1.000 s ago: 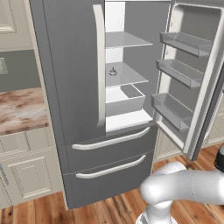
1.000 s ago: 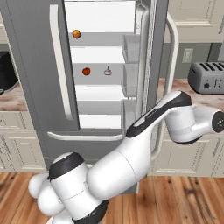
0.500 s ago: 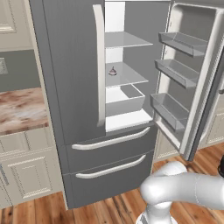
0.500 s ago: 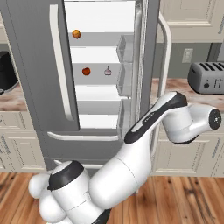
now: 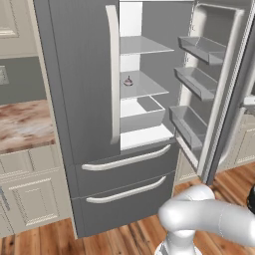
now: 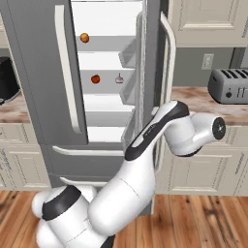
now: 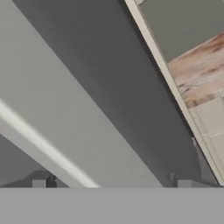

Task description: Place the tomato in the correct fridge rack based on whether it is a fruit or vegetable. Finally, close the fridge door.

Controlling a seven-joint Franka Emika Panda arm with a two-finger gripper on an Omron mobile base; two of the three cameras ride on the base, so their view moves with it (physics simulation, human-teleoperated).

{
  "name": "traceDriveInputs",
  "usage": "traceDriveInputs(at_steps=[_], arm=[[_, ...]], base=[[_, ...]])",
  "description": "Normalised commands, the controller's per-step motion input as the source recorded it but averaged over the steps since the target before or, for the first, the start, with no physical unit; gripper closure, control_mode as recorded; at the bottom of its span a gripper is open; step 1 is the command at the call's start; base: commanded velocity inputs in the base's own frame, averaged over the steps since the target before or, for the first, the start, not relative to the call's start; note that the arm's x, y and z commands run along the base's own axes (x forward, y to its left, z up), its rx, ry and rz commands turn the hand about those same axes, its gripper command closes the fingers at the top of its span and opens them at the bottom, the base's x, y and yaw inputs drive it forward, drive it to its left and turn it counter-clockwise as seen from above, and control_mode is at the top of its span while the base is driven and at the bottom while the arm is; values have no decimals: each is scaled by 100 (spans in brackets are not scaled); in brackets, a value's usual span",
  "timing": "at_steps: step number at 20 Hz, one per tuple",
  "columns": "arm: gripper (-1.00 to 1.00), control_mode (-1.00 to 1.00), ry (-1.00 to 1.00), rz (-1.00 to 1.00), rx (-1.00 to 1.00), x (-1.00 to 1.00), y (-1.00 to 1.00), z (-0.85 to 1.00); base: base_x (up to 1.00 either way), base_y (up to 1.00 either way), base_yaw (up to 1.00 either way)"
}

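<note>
Left base view: fridge door (image 5: 219, 89) stands open beside me.
Right base view: tomato (image 6: 95, 79) sits on the middle rack (image 6: 104, 85), job done there.
Hand view: my gripper (image 7: 111, 183) is close against the door; spread or pinched, I cannot tell.
Tip: I should push slow and flat, I think.

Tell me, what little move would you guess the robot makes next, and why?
Probably a push on the open fridge door to swing it shut. The tomato already sits on a middle rack beside a small pale item, with the orange fruit one rack higher. The arm is bent around the door's outer side, and the hand view looks closely at a grey panel.
</note>
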Motion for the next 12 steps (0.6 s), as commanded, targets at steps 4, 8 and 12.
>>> traceDriveInputs(at_steps=[4,8,12], arm=[[-100,-100,-2,0,0,68,100,0],[-100,-100,-5,0,0,64,100,0],[-100,-100,-6,0,0,60,100,0]], base=[[0,0,0],[0,0,0],[0,0,0]])
